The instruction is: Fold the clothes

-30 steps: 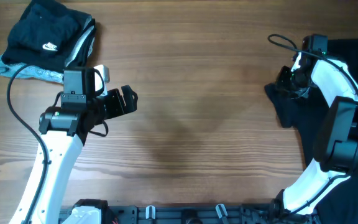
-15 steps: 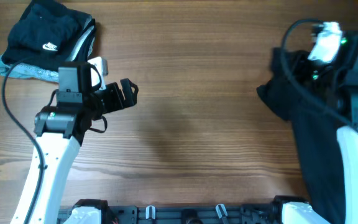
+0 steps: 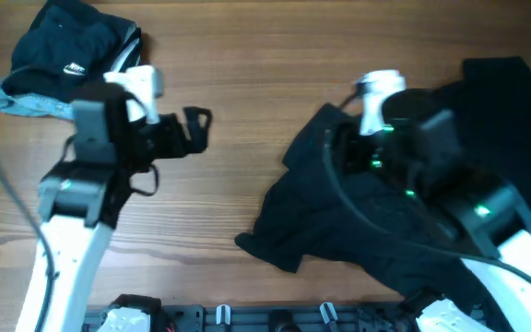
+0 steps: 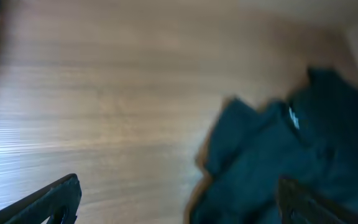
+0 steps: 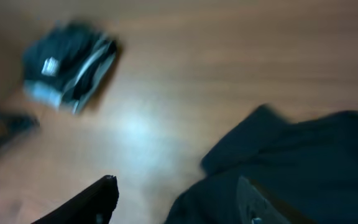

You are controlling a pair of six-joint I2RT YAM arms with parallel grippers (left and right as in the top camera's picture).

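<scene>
A loose black garment (image 3: 339, 217) lies crumpled on the wooden table right of centre, and shows again in the left wrist view (image 4: 278, 149) and the right wrist view (image 5: 303, 155). My right arm (image 3: 431, 138) hangs over it. My right gripper (image 5: 179, 208) is open, its fingers apart high above the cloth and holding nothing. A folded dark pile with a white swoosh logo (image 3: 63, 51) rests at the far left corner on grey-blue fabric. Near that pile my left gripper (image 3: 194, 129) stands wide open and empty; its dark fingertips (image 4: 58, 196) frame bare wood.
More black fabric (image 3: 510, 101) reaches to the table's right edge behind my right arm. The folded pile (image 5: 70, 62) is small and blurred in the right wrist view. A black rail (image 3: 275, 318) runs along the table's near edge.
My right arm swung from the far right towards the centre, pulling the black garment leftward with it, and its jaws went from shut to open. The left arm shifted slightly upward.
</scene>
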